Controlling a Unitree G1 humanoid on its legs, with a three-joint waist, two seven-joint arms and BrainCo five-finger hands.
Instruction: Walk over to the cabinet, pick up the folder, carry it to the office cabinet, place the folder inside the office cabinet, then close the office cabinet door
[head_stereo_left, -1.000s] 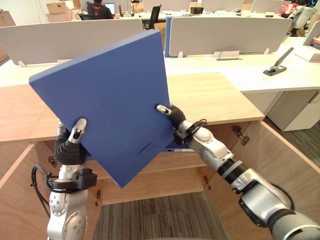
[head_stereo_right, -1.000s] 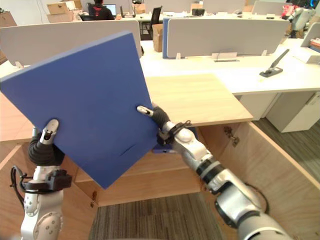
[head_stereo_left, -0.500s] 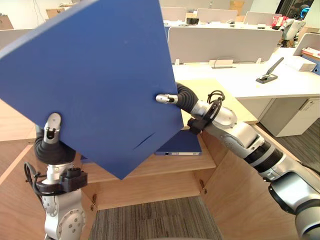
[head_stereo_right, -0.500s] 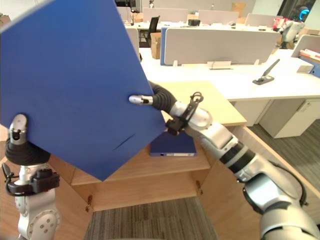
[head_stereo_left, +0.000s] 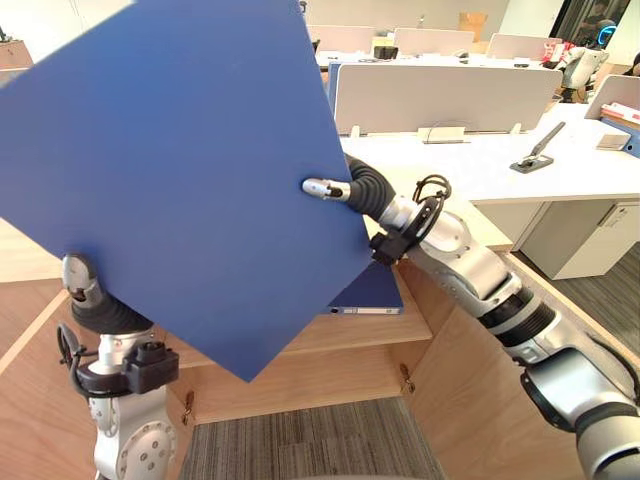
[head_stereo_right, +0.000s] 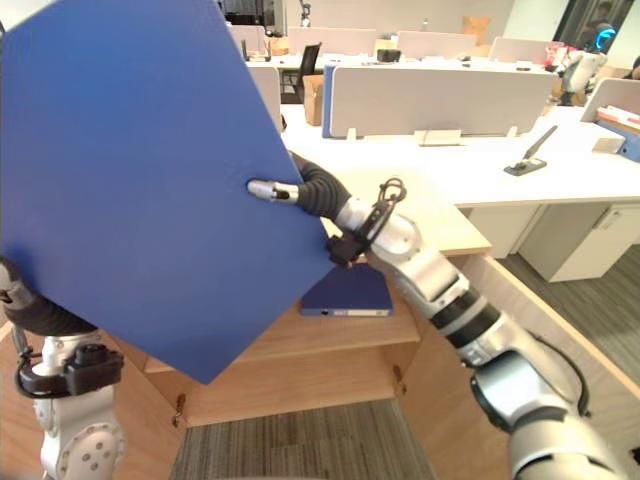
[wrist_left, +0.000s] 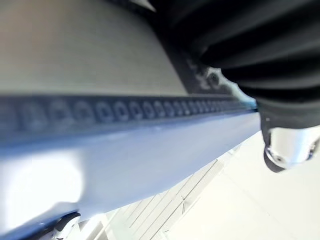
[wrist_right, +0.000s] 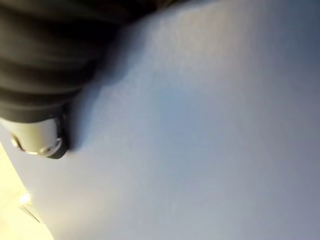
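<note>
One blue folder (head_stereo_left: 190, 170) tight in fingers (head_stereo_left: 322, 187) of right hand, left hand (head_stereo_left: 80, 280) letting go; second folder (head_stereo_left: 370, 293) flat on cabinet shelf (head_stereo_left: 385, 326).

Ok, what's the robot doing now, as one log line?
folder: tilted, held up before open office cabinet | left hand: letting go of folder | right hand: pinching folder

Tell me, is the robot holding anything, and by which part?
A blue folder, in the right hand: the left hand is letting go of its lower left edge, the right hand pinches its right edge, thumb on the front face.
</note>
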